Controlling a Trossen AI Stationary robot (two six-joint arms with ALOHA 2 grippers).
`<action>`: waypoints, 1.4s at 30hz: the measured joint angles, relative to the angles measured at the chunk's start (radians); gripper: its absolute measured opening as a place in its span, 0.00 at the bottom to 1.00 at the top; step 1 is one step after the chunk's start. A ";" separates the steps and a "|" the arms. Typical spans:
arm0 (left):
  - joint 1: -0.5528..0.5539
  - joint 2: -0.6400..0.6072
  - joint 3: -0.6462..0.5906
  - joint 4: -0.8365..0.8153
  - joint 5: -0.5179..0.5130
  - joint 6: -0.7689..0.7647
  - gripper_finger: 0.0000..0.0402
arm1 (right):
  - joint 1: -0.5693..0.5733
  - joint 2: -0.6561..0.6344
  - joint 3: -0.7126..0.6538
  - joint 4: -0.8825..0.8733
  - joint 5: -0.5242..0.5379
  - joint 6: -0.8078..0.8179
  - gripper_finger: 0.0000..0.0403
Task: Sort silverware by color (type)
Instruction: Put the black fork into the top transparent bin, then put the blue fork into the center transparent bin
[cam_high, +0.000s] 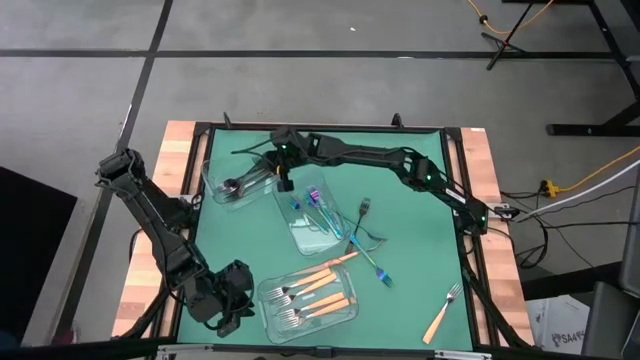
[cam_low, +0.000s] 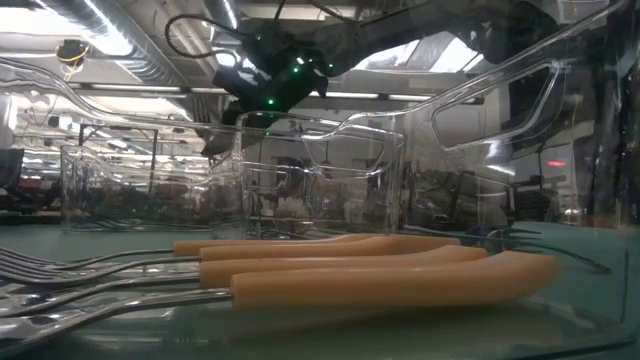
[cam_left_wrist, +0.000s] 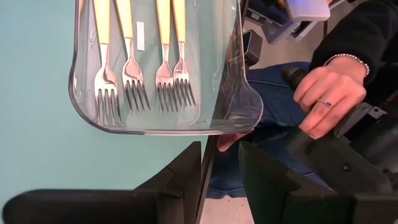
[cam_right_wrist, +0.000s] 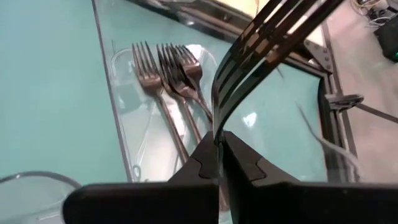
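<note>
My right gripper (cam_high: 285, 180) reaches across to the far left of the table and is shut on a black fork (cam_right_wrist: 273, 31), above the right end of a clear container (cam_high: 232, 182). Three black forks (cam_right_wrist: 168, 68) lie in that container. My left gripper (cam_left_wrist: 221, 168) waits open at the table's near-left corner, beside a clear container (cam_high: 305, 300) where several orange-handled forks (cam_left_wrist: 143, 81) lie flat. A middle container (cam_high: 315, 215) holds iridescent utensils. Loose on the mat are a black fork (cam_high: 362, 210), iridescent utensils (cam_high: 368, 258) and an orange-handled fork (cam_high: 445, 312). My right gripper pinches the black fork between its two fingers at the neck just below the tines (cam_right_wrist: 216, 134). The tines curve up and away from the fingertips. The handle is hidden behind the fingers. The fork is lifted clear of the containers and the table.
One orange-handled fork (cam_high: 335, 262) leans on the far rim of the near container. A person's hand (cam_left_wrist: 329, 93) rests just beyond the table's near edge by my left gripper. Open green mat (cam_high: 420, 250) lies on the right half of the table.
</note>
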 joint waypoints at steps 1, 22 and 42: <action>0.000 0.000 0.000 0.000 0.000 0.000 0.26 | 0.000 0.000 -0.007 0.000 0.000 0.000 0.00; 0.000 0.000 0.000 0.000 0.000 0.000 0.26 | 0.000 -0.004 -0.060 0.046 0.001 0.000 0.04; 0.000 0.000 0.000 0.000 -0.002 0.000 0.26 | 0.000 -0.001 -0.061 0.049 0.002 0.000 0.12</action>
